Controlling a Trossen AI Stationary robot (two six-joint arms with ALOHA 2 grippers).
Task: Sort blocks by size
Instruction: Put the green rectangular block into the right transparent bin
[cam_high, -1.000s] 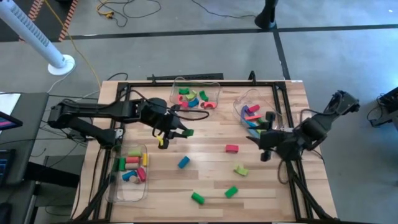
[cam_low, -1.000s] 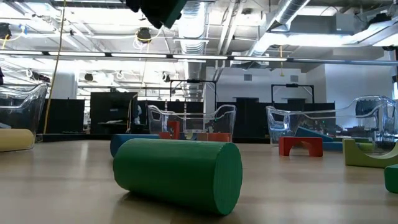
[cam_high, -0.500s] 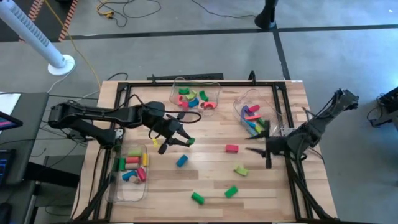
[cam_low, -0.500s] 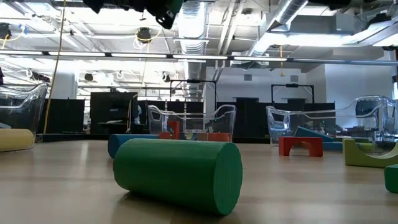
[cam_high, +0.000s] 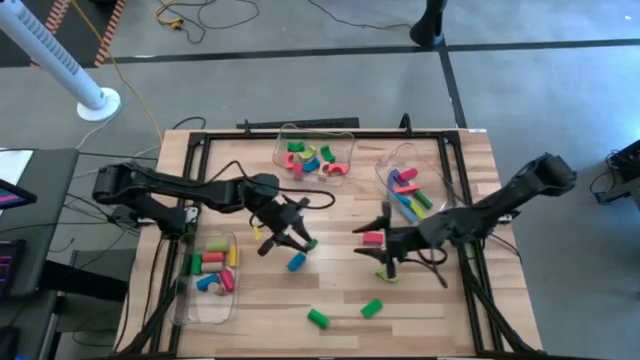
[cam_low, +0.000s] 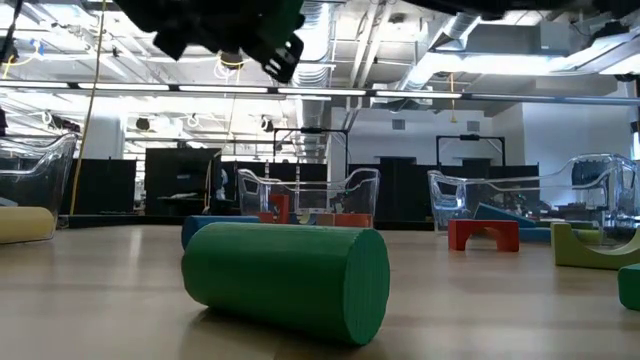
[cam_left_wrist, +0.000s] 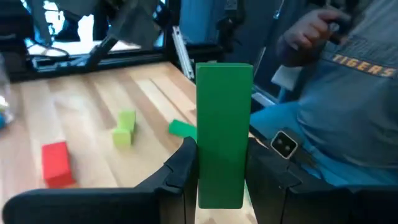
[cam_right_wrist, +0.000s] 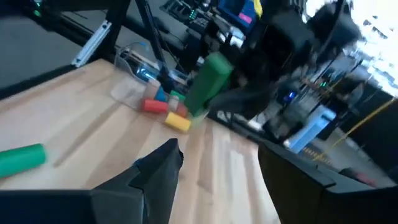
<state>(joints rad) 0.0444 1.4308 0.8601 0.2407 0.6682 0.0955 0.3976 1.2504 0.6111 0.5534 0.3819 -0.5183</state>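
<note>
My left gripper (cam_high: 295, 238) hangs over the table's middle, shut on a green bar (cam_left_wrist: 224, 124). Just nearer than it, a blue block (cam_high: 294, 262) lies on the table. My right gripper (cam_high: 368, 250) is open above a red block (cam_high: 372, 238) and a yellow-green arch (cam_high: 388, 272), touching neither. A green cylinder (cam_low: 285, 280) and another green block (cam_high: 371, 308) lie on the wood close to the near edge. More blocks fill three clear bins. My left gripper pinches the green bar between its two fingers (cam_left_wrist: 183, 165) by the long sides at the end nearest the wrist (cam_left_wrist: 221, 186). The fingers come from the table's left, slanting slightly down, and lie along the bar. The bar sticks out past the fingertips, lifted clear of the table.
Clear bins stand at the far middle (cam_high: 315, 155), far right (cam_high: 410, 185) and near left (cam_high: 210, 270). A black frame (cam_high: 200, 145) runs round the table. A person in a grey shirt (cam_left_wrist: 348, 99) sits beyond the near edge. Bare wood lies at the near right.
My left gripper has sunk and moved toward the near edge with the green bar, tipping closer to level. My right gripper has come down and toward the table's left, over the red block and the arch, and its fingers stand wider apart.
</note>
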